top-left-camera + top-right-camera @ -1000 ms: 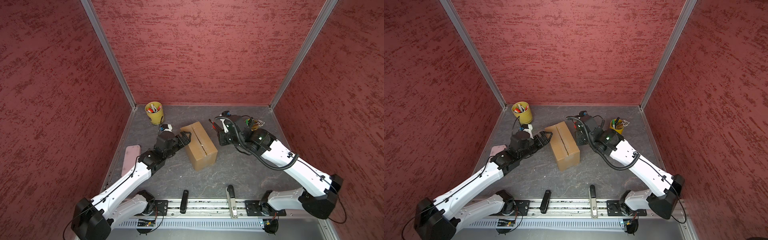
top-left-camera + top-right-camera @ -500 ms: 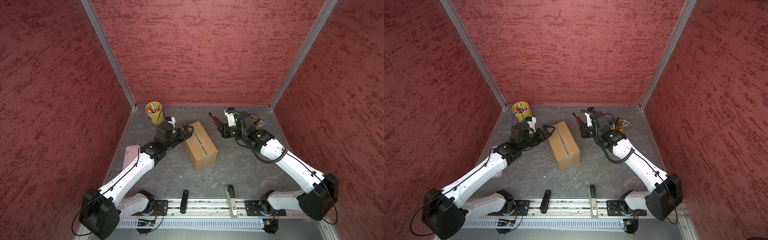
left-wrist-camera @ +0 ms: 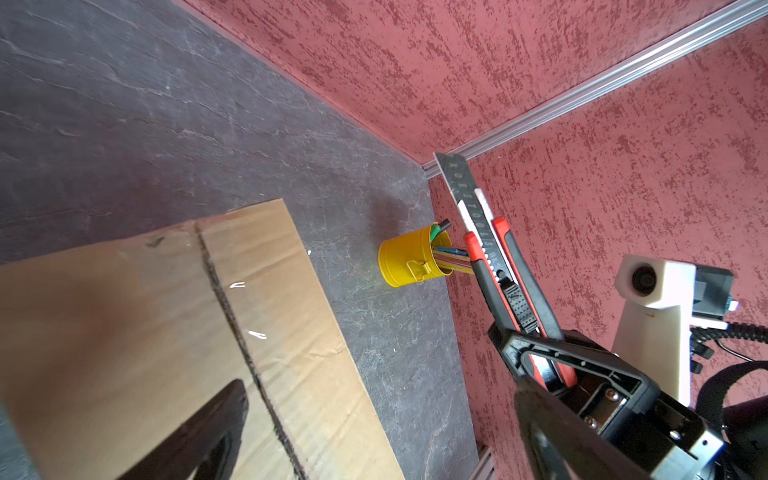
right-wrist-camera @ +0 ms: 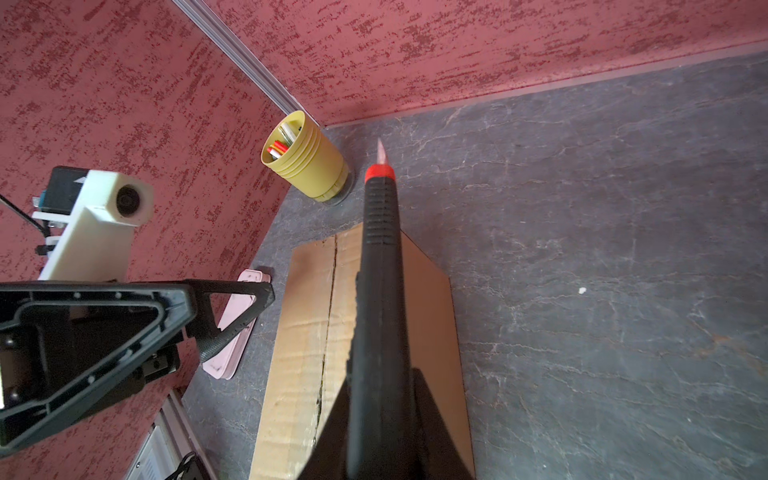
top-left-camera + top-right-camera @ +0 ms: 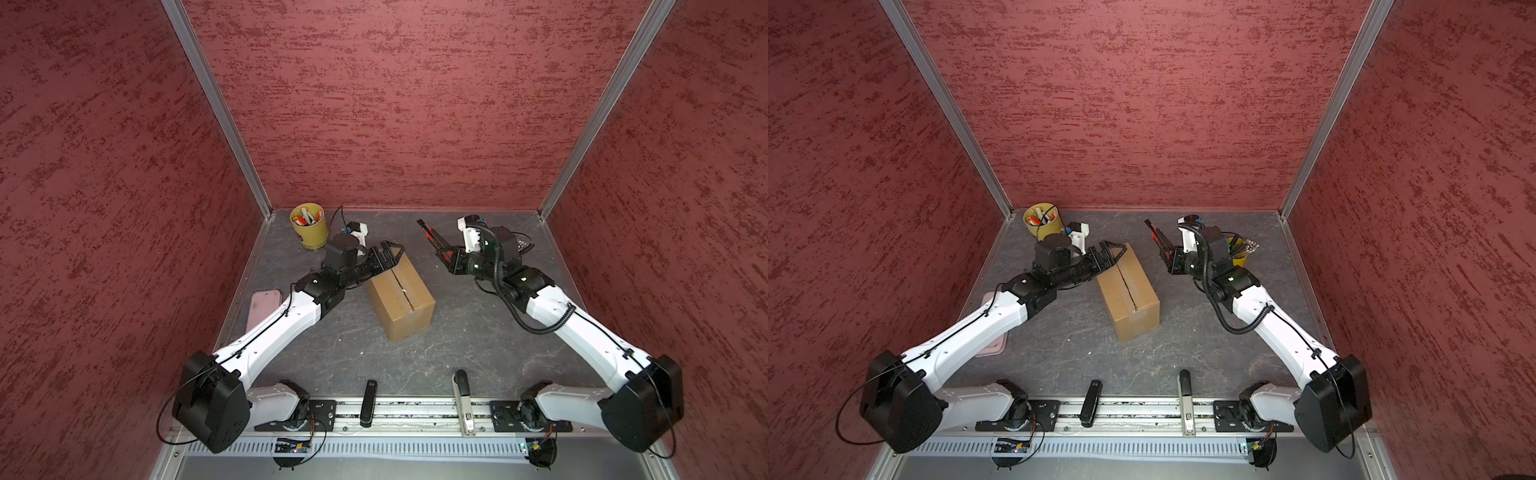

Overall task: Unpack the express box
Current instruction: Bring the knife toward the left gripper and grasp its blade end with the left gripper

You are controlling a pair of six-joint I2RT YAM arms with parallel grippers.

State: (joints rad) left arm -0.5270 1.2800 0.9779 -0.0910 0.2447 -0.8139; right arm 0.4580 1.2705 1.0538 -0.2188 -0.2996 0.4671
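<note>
Right gripper, knife farther back; cup half-hidden

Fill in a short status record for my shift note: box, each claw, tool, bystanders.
express box: mid-table, flaps down
left claw: open, at the box's far top corner; contact unclear
right claw: shut on utility knife, raised clear of the box
blade: extended
bystanders: ribbed yellow cup far left, yellow tin far right, pink case beneath the left arm

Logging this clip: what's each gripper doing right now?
Left gripper: open, empty, by the express box.
Right gripper: shut on the utility knife.
</note>
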